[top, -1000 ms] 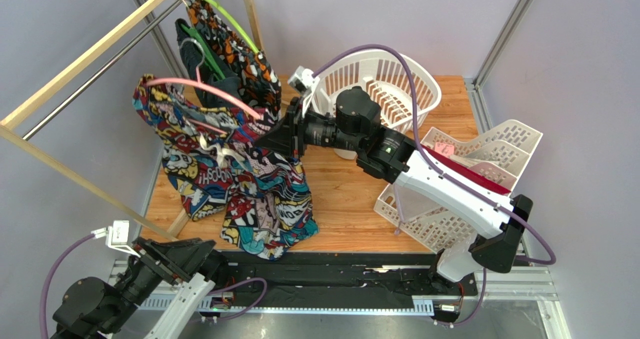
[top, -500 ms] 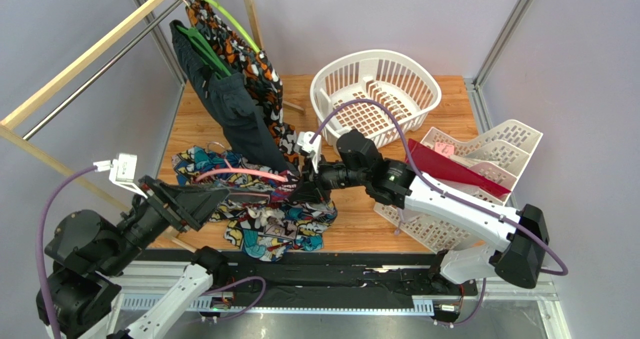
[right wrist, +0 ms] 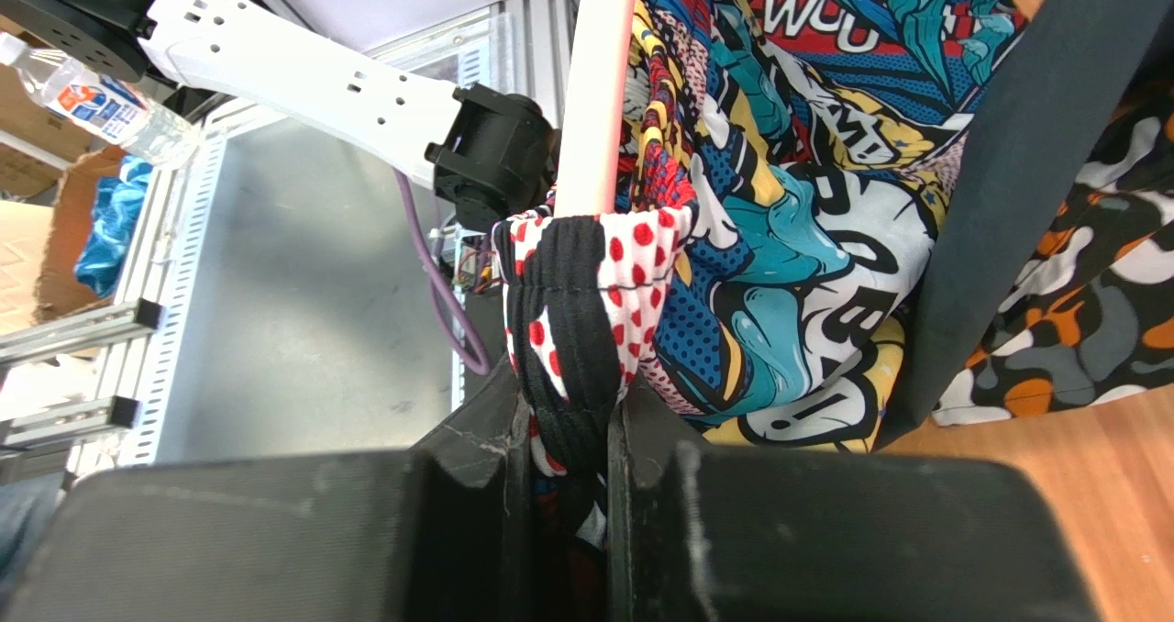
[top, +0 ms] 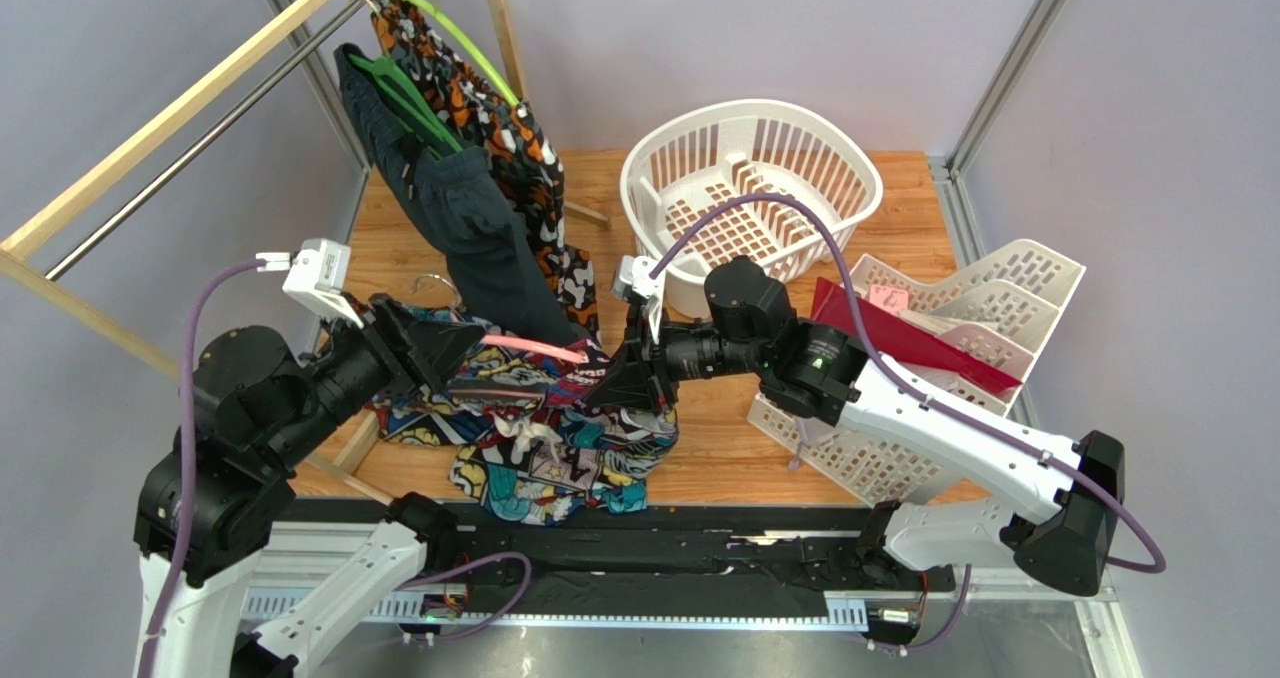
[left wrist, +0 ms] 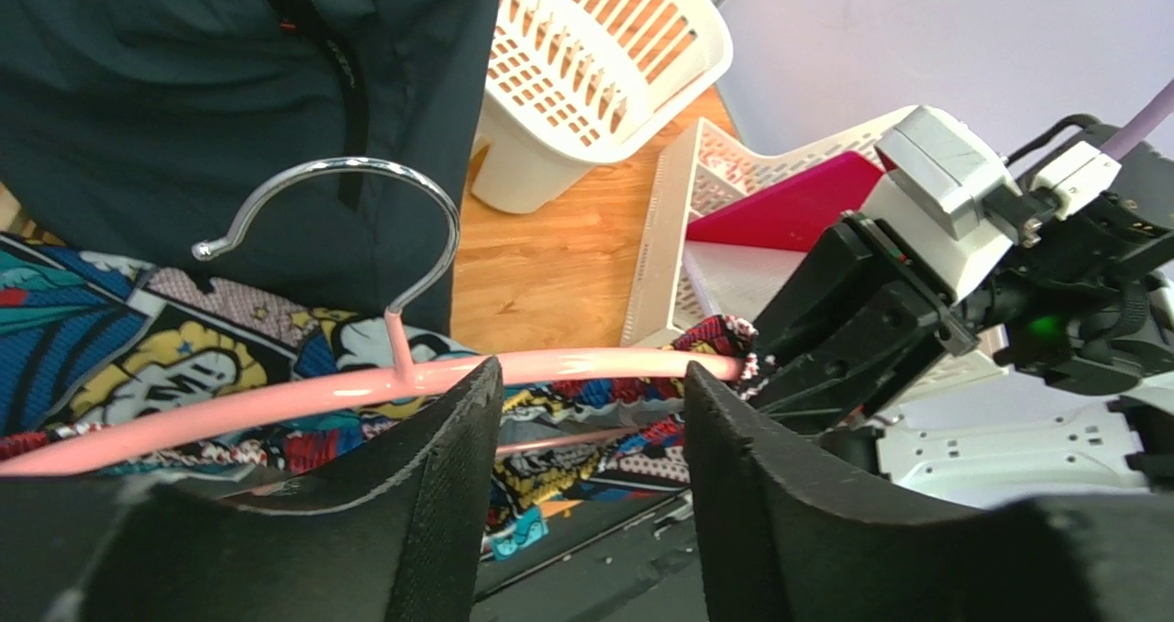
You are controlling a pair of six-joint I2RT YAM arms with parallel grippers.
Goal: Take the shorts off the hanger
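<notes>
Pink plastic identifies the hanger (top: 534, 348), which is held well above the tabletop (top: 706, 393), in front of a dark garment (top: 466, 236) hanging from the rail. The shorts (top: 556, 446) hang from it over the near-left part of the tabletop. Their waistband is stretched over the hanger's right tip, so the two are not yet separated.

Right end effector (right wrist: 572, 430): narrow, clamped on the waistband of the shorts exactly where the cloth wraps the hanger tip. This grip point is probably chosen so that a pull along the bar slides the band off the end.

Left end effector (left wrist: 586, 430): jaws stand partly apart, with the pink bar crossing the gap just right of the metal hook (left wrist: 338, 202). No contact with the bar is visible. The position near the hook suggests a bracing hold at the hanger's stiffest point, so the hanger does not follow the cloth.

Judged step: secure the hanger, then strip the waistband.

Risk: the thin bar may flex or twist if the cloth is pulled before the left jaws close.
</notes>
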